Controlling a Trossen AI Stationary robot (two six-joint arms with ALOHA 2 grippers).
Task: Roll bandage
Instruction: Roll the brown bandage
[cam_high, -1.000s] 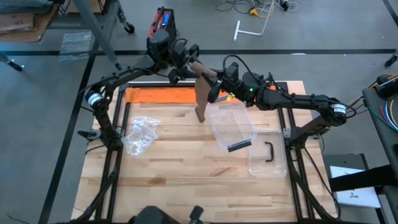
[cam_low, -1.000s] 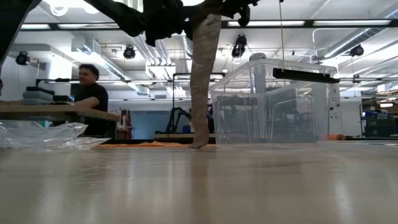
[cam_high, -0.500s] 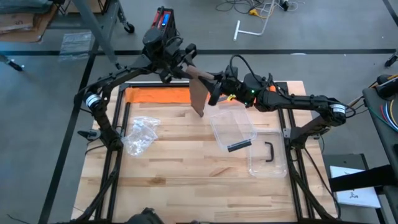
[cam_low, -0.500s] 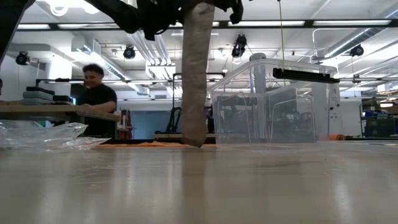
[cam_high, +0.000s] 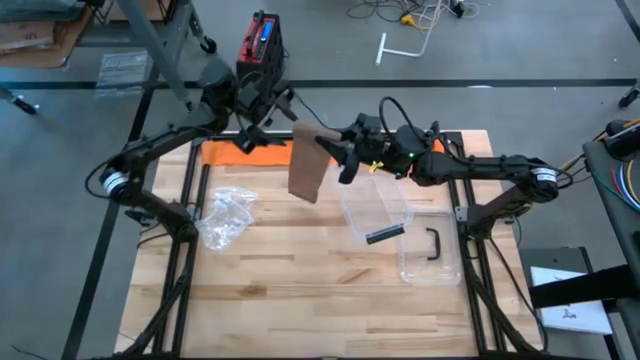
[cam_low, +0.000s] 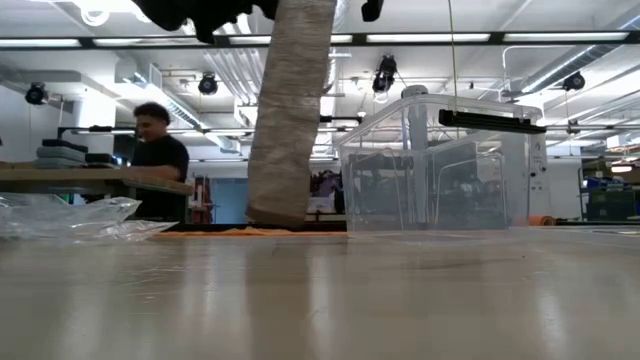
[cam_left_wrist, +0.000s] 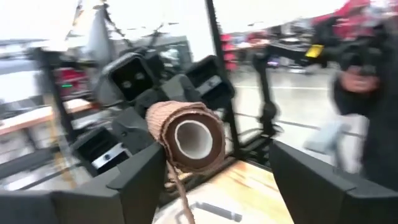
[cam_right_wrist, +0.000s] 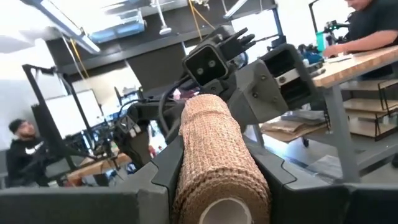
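The right gripper (cam_high: 345, 152) is clamped on the rolled part of the bandage (cam_high: 306, 165), fingers pressing either side of the tan woven roll (cam_right_wrist: 214, 158), held up in the air over the far half of the wooden table (cam_high: 300, 290). From the roll a broad loose tail (cam_low: 285, 110) hangs straight down below that gripper, its free end just about at the tabletop. The left gripper (cam_high: 262, 112) sits just beyond the roll's open cardboard core (cam_left_wrist: 191, 138), facing it end-on, jaws spread wide with nothing between them.

To my eye this stuff is light and floppy: an elastic crepe weave that will stretch, sag and twist if it is pulled off-line. The roll itself looks firm enough to squeeze because of the tube inside, so that is the place to hold it, across its sides or by the core ends. The tail wants guiding by its edges, kept flat and lightly taut, or the wraps will likely wander.

Below and beside the right gripper stands a clear plastic box (cam_high: 375, 205) with its lid (cam_high: 430, 250) nearby; a crumpled plastic bag (cam_high: 225, 217) lies nearer the left arm.
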